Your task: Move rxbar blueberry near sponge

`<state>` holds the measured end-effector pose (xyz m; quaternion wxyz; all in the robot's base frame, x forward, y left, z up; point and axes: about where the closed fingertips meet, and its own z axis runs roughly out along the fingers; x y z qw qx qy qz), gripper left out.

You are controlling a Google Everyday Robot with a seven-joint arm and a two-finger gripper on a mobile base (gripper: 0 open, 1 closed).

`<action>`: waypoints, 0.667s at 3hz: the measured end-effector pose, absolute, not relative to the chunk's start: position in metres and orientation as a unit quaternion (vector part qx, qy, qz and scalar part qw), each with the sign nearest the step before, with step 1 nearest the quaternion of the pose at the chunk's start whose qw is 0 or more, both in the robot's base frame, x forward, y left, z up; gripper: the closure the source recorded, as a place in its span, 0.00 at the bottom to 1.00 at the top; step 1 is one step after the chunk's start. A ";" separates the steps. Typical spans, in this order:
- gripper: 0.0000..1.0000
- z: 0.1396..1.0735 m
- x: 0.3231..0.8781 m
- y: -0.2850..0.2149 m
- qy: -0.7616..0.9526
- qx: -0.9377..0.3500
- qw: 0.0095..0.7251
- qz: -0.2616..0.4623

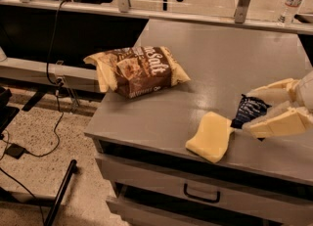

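The gripper point(248, 112) sits at the right edge of the tabletop point(161, 117), jaws clamped on the rxbar blueberry point(252, 106), with the sponge point(209, 136) just beside it on the left. Open tabletop lies between the sponge and the chip bag point(139, 71).

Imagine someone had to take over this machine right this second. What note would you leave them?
Claw: over the right side of the table, its two fingers closed on either side of the rxbar blueberry.
Things: the bar's left end is right beside the sponge, which lies near the table's front edge. I cannot tell whether the bar rests on the table or hangs just above it. The chip bag lies apart, at the back left.
Done: the bar is next to the sponge.
Left: probably set it down if needed, open the claw, and pull away without nudging the sponge.
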<state>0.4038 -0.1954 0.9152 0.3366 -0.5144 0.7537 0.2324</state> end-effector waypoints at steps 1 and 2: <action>1.00 0.915 0.404 -0.195 0.754 -0.514 0.337 0.232; 1.00 0.906 0.409 -0.174 0.740 -0.541 0.331 0.224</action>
